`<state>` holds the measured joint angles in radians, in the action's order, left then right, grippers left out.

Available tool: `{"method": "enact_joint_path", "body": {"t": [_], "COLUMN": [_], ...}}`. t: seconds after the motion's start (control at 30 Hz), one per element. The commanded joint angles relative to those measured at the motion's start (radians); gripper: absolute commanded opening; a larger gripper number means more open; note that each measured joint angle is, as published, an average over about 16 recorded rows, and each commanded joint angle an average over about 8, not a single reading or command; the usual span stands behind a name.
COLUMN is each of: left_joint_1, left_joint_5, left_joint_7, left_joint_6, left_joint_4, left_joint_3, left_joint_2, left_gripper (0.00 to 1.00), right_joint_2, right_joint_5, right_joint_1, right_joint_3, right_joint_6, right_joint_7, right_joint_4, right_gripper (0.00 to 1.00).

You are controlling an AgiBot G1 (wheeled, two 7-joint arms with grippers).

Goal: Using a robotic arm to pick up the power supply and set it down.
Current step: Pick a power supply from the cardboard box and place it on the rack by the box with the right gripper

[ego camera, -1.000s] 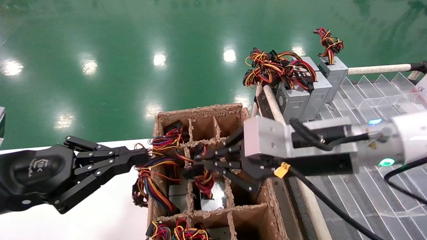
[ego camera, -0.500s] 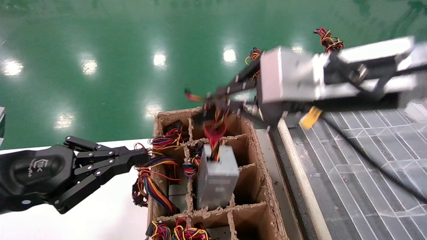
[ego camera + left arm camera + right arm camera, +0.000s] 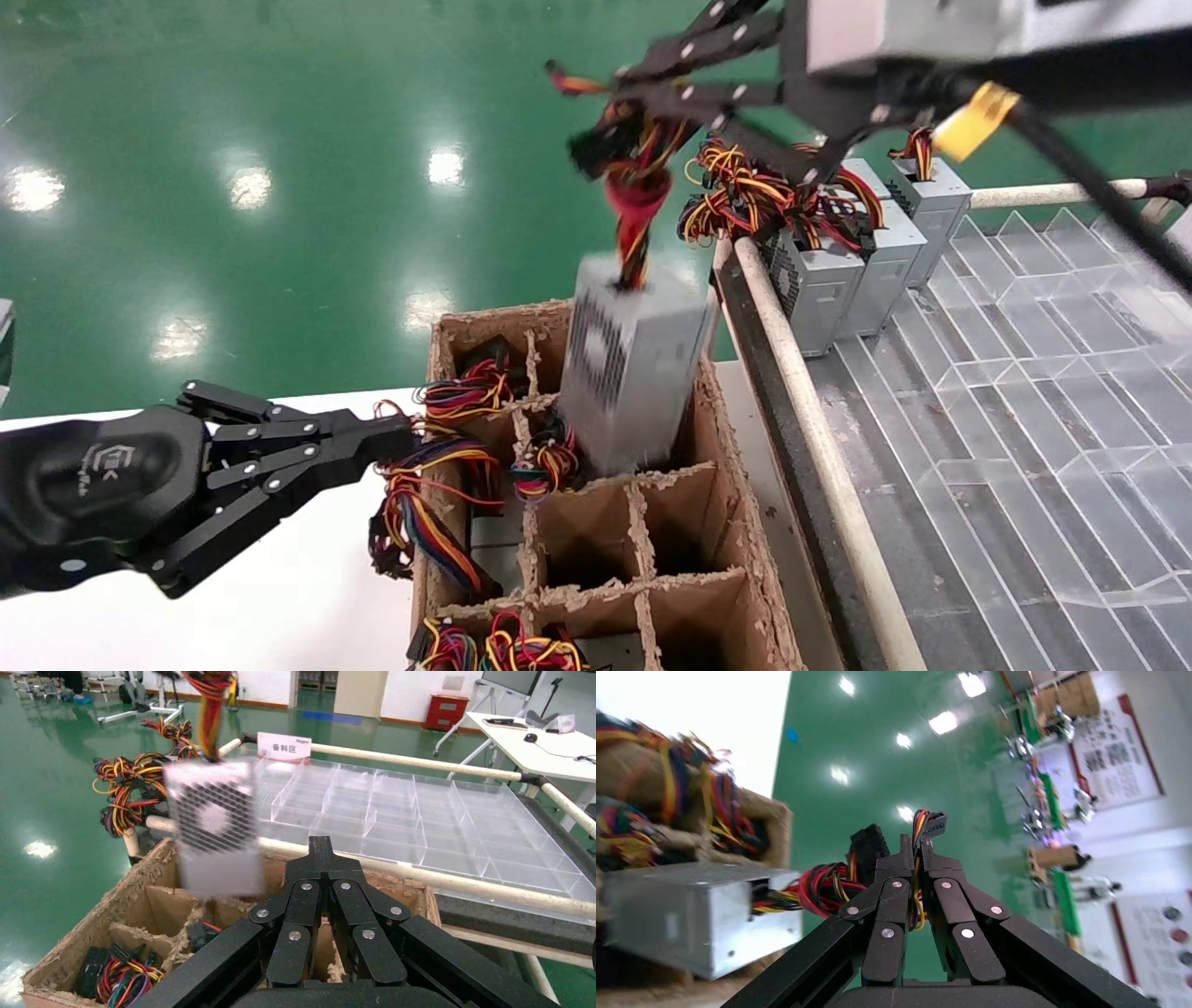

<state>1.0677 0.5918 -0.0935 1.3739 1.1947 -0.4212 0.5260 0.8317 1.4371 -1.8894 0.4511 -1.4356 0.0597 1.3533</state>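
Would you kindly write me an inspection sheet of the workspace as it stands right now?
Surface: white table carrying a divided cardboard box.
Job's things: power supply hanging by its wires above the box.
Clutter: other supplies in box cells; three more on the clear tray.
Grippers: right tool shut on the wire bundle; left tool shut, at the box's left edge.
Cables: black cable along the right arm.
Surroundings: green floor.

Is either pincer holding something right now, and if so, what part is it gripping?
Yes. The right pincer is shut on the wire bundle of the power supply, whose metal box hangs below over the cardboard crate. The left pincer holds nothing.
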Motion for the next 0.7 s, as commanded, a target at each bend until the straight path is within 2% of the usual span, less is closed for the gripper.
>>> {"method": "enact_joint_path", "body": {"t": [0.03,0.37,0.7], "left_joint_1": [0.000,0.000,0.000], "left_joint_5": [0.000,0.000,0.000], "left_joint_7": [0.000,0.000,0.000], "left_joint_6": [0.000,0.000,0.000], "left_joint_4": [0.000,0.000,0.000], "left_joint_3": [0.000,0.000,0.000], "left_joint_2": [0.000,0.000,0.000], "left_gripper": [0.00,0.00,0.00], "right_joint_2": [-0.007,-0.073,-0.196], "right_joint_5": [0.012,0.053,0.079], "right_joint_1": [-0.013,-0.055,-0.071], "right_joint_3": [-0.003,-0.022,-0.033], "right_joint_6": [0.006,0.006,-0.044], "right_joint_7": [-0.004,0.005,0.061], "right_joint_4": [0.000,0.004,0.005], "right_gripper": [0.00,0.00,0.00]}}
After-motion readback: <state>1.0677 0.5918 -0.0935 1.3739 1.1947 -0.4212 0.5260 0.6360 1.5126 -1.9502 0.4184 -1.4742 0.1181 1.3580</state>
